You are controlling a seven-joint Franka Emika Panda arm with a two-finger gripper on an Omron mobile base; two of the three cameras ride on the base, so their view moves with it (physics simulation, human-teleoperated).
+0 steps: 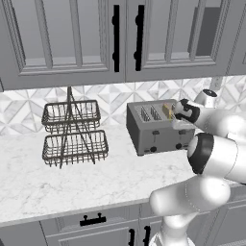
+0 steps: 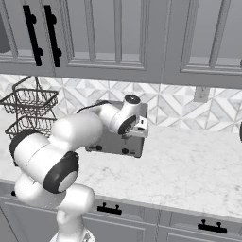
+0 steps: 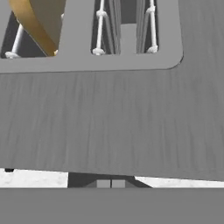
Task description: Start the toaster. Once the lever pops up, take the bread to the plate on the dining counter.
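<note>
Golden bread [image 1: 167, 110] beside pincer [image 1: 177, 113]

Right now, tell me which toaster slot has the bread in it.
The second slot from the right of the toaster, near the gripper: the golden bread stands in it, while the slots to its left look empty.

Light: even, soft, diffuse; source not identifiable.
Shadows: faint beneath wire basket rack [image 1: 73, 132] and toaster [image 1: 156, 129] on marble worktop [image 1: 72, 178].
Glare: none; mild sheen on white arm shells.
Sharpness: base views slightly soft, jagged edges.
Hand view: toaster top close, streaky texture, no edge distortion.
</note>
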